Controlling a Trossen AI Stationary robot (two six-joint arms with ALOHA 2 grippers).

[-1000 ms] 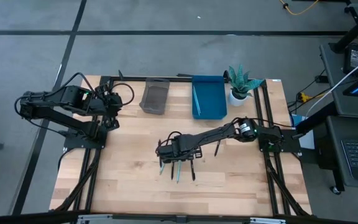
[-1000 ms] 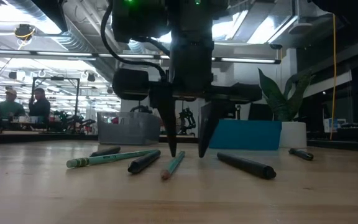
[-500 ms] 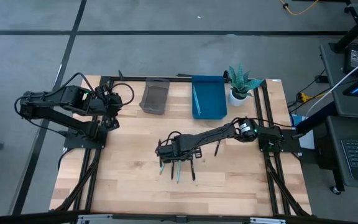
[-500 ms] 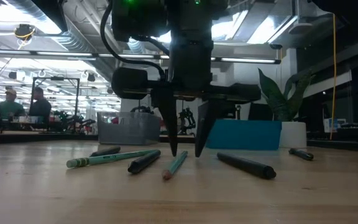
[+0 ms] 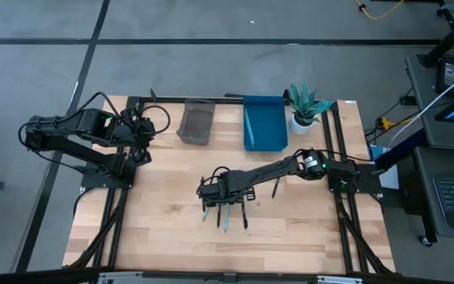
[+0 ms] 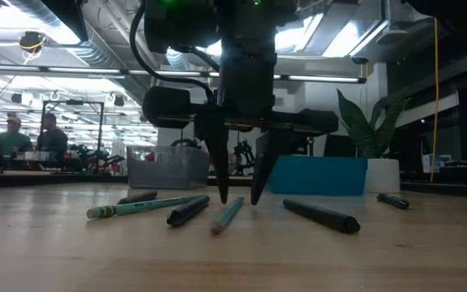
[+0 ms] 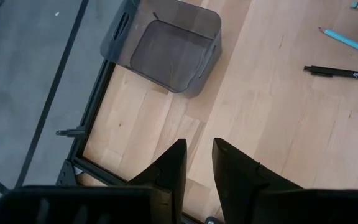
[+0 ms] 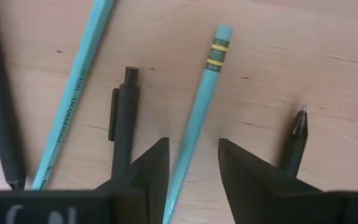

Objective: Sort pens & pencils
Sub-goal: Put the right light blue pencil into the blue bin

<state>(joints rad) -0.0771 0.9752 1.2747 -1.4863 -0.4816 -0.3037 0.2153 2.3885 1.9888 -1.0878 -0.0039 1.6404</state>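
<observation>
Right wrist view puts the teal pencil straight up the gap between my right gripper fingers, its eraser end pointing away from the camera. It lies flat on the wooden table, roughly in the middle of the board in the high view, inside a loose fan of writing tools. A black clip pen sits just beside one finger, a second teal pencil beyond that, and another black pen past the other finger.

My fingers are narrowed around the pencil but, as far as I can tell, not yet pinching it; the low view shows the two tips down near the wood with the pencil between them. I judge this the closing stage of a pick. To do it well I want the tips low enough to catch the thin shaft, centred so neither finger drags the clip pen along, and the squeeze finished before any lift. The blue bin already holds a teal pencil, so I take that as the drop, with the grey bin beside it.

My left gripper waits over the table edge near the grey bin, fingers nearly together and empty.
</observation>
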